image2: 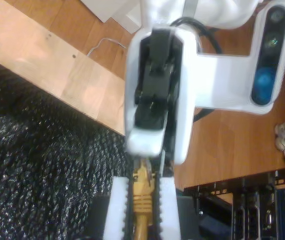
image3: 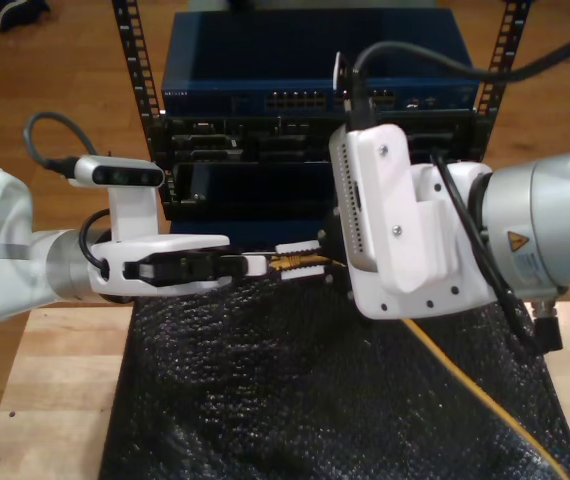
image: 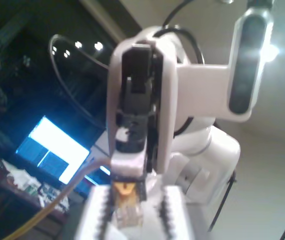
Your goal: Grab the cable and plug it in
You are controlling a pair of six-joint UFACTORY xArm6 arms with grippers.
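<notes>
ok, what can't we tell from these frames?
- First wrist view: blurred, so I can't tell if my first gripper actually clamps the clear plug.
- Exterior view: the white gripper housing hides the cable near the fingers.
- Exterior view: rack ports are too small to tell free ones.

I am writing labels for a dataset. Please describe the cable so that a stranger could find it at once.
Find the dark equipment rack with the blue switch; a black mat lies before it. Across the mat, toward the exterior view's lower right, runs the cable. It is thin and orange-yellow, unlike the thick black robot cables.
</notes>
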